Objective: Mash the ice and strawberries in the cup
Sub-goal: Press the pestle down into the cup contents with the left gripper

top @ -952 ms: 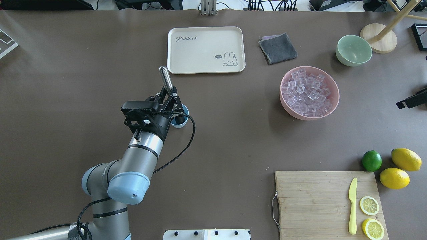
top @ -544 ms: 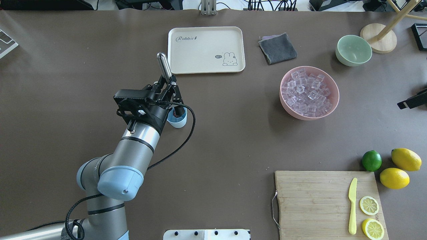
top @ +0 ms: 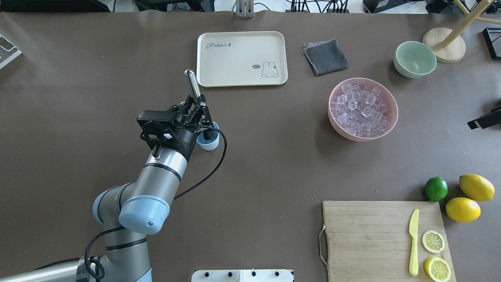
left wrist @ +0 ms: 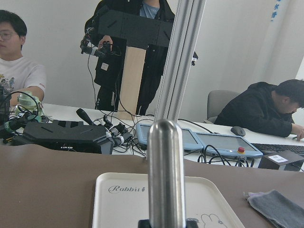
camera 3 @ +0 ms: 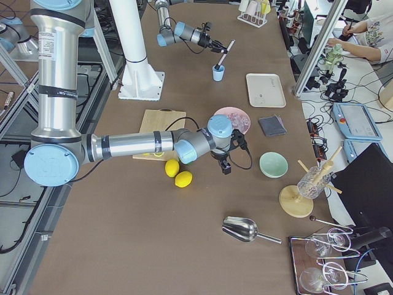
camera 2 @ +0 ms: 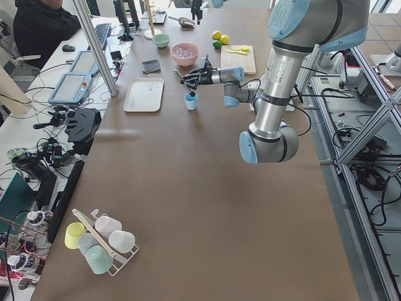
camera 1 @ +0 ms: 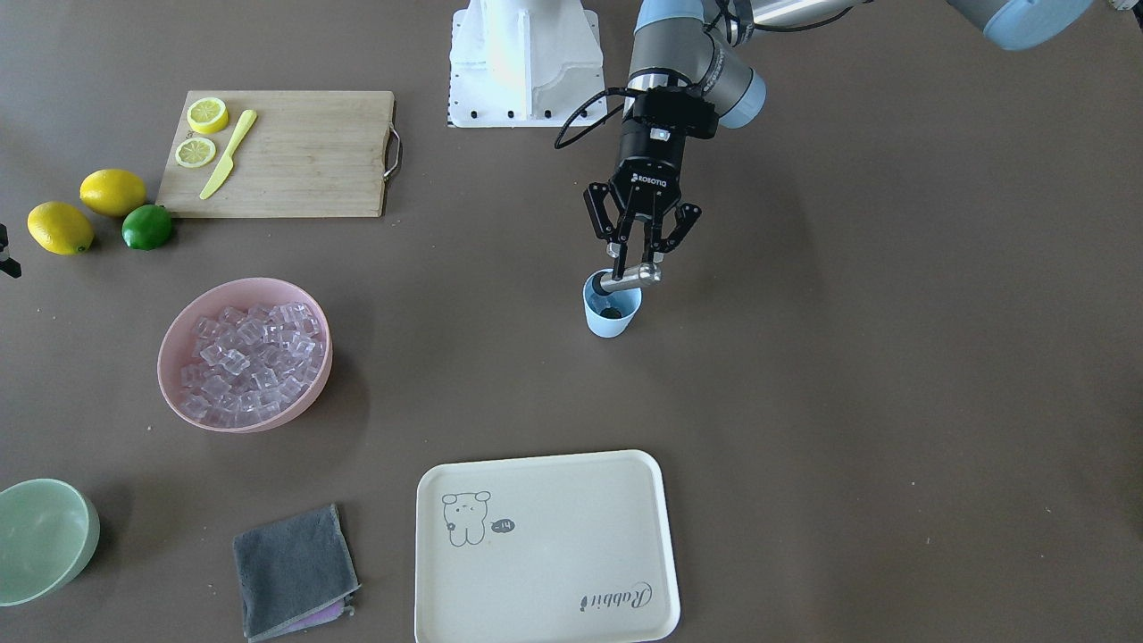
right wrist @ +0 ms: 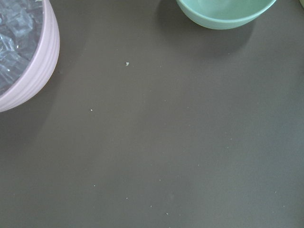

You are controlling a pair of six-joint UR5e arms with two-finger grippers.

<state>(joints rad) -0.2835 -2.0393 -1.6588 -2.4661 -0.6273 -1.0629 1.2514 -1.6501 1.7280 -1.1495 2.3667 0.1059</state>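
Observation:
The light blue cup (top: 210, 144) (camera 1: 612, 321) stands left of the table's middle. My left gripper (top: 197, 107) (camera 1: 641, 261) hovers over it, shut on a metal muddler (top: 191, 81) (left wrist: 166, 175). The muddler leans away from me, and its dark lower end is at the cup's mouth. The strawberries are hidden in the cup. Ice (top: 362, 107) (camera 1: 246, 357) fills the pink bowl (top: 336, 127) to the right; I cannot tell if any is in the cup. My right gripper (top: 483, 119) (camera 3: 222, 165) hangs at the table's right edge beside that bowl, and it is open.
Beyond the cup lies a cream tray (top: 242, 58), with a grey cloth (top: 325, 56) and a pale green bowl (top: 415, 58) further right. A cutting board (top: 368, 239) holds a yellow knife and lemon slices; a lime (top: 436, 188) and two lemons sit beside it.
My left gripper, still holding the muddler, rose a little, then came partly back. The cup shifted slightly with it. The right gripper stayed put.

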